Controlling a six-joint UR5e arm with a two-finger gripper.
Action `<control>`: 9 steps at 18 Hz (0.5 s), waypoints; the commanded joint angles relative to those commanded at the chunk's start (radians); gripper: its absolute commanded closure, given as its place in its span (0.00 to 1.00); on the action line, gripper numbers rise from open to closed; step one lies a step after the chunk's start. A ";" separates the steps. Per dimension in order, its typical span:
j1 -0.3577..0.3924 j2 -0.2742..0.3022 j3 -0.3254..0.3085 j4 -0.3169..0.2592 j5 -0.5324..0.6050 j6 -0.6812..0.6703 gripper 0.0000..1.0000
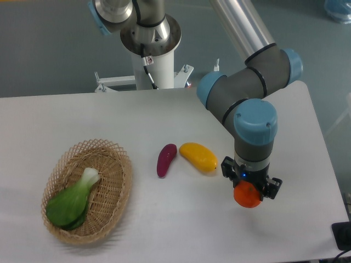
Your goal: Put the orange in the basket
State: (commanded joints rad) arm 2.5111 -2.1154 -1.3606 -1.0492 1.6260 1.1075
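The orange [248, 196] is a small bright orange ball at the right of the table, directly under my gripper [249, 189]. The gripper points straight down and its black fingers sit on either side of the orange's top; they look closed on it. The orange is lifted clear of the table. The oval tan wicker basket [117, 164] lies at the left of the table, far from the gripper.
A green bok choy [73, 201] lies inside the basket. A purple eggplant [166, 159] and a yellow mango-shaped fruit [199, 156] lie mid-table between the basket and the gripper. The robot base [151, 44] stands behind the table.
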 joint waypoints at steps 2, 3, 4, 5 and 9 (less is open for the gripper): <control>0.000 0.000 0.000 0.000 0.000 0.000 0.42; 0.000 0.000 0.000 0.000 -0.002 0.000 0.42; 0.000 0.000 0.002 0.000 -0.002 0.002 0.42; 0.000 0.000 0.003 -0.002 -0.003 0.002 0.42; -0.002 0.000 0.005 -0.008 -0.002 0.000 0.42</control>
State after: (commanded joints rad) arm 2.5096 -2.1154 -1.3560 -1.0569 1.6245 1.1075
